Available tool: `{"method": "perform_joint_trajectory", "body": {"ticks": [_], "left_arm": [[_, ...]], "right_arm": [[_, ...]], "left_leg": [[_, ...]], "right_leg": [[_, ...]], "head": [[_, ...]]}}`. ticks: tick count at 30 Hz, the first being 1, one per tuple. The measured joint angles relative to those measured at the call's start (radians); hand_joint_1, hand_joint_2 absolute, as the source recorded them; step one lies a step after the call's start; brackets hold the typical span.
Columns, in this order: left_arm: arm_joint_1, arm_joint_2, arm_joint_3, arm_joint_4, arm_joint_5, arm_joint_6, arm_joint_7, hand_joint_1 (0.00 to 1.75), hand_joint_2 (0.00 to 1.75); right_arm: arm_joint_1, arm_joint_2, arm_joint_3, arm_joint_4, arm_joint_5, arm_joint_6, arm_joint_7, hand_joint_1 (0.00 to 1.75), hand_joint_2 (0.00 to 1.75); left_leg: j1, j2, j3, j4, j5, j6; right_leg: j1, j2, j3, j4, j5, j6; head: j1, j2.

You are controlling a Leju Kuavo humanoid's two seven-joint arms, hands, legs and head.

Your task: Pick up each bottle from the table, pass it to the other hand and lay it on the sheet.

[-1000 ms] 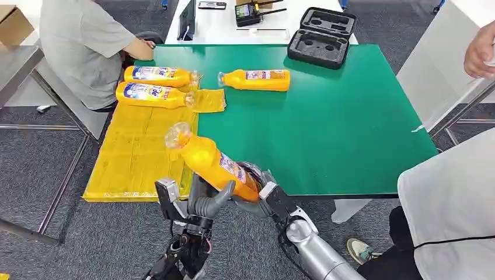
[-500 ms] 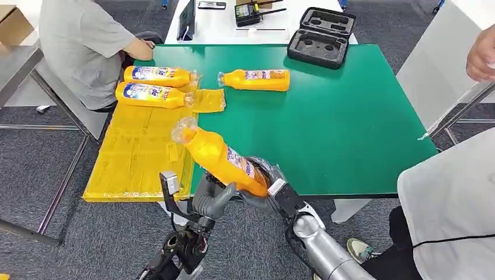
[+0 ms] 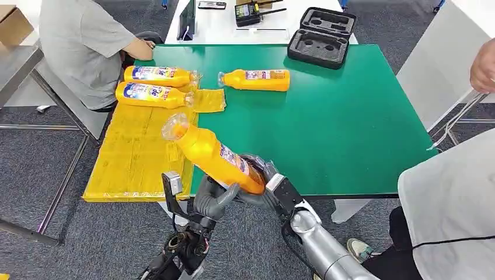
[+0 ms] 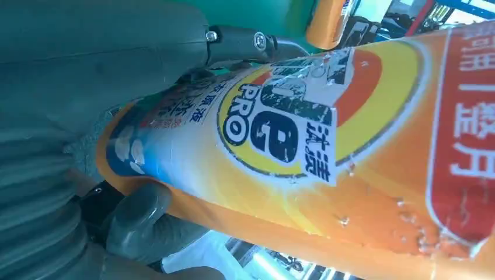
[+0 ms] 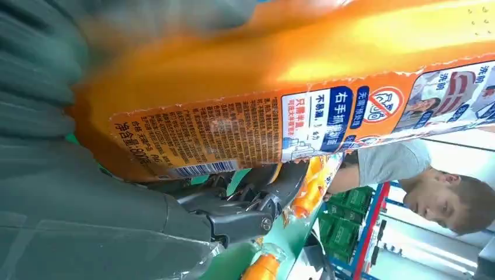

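- Orange detergent bottle (image 3: 211, 156) was gripped at its base by the right hand at the near table edge, tilted, its clear cap end raised away from the hands over the yellow sheet (image 3: 137, 153).
- Right hand (image 3: 269, 185) clasped the base from the right; left hand (image 3: 215, 198) was open around it.
- Beyond the hands, two bottles (image 3: 153, 85) lay on the sheet and one bottle (image 3: 257, 79) on the green table (image 3: 327, 116).
- Farther off sat a black foam case (image 3: 322, 36).
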Motion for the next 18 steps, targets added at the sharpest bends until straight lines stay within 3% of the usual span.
{"method": "perform_joint_trajectory", "body": {"ticks": [18], "left_arm": [[0.015, 0.0, 0.012, 0.0, -0.009, 0.035, -0.02, 0.0, 1.75]], "right_arm": [[0.015, 0.016, 0.006, 0.011, 0.011, -0.003, 0.0, 1.75, 1.75]], "left_leg": [[0.0, 0.0, 0.0, 0.0, 0.0, 0.0]], "right_leg": [[0.0, 0.0, 0.0, 0.0, 0.0, 0.0]], "head": [[0.0, 0.0]]}}
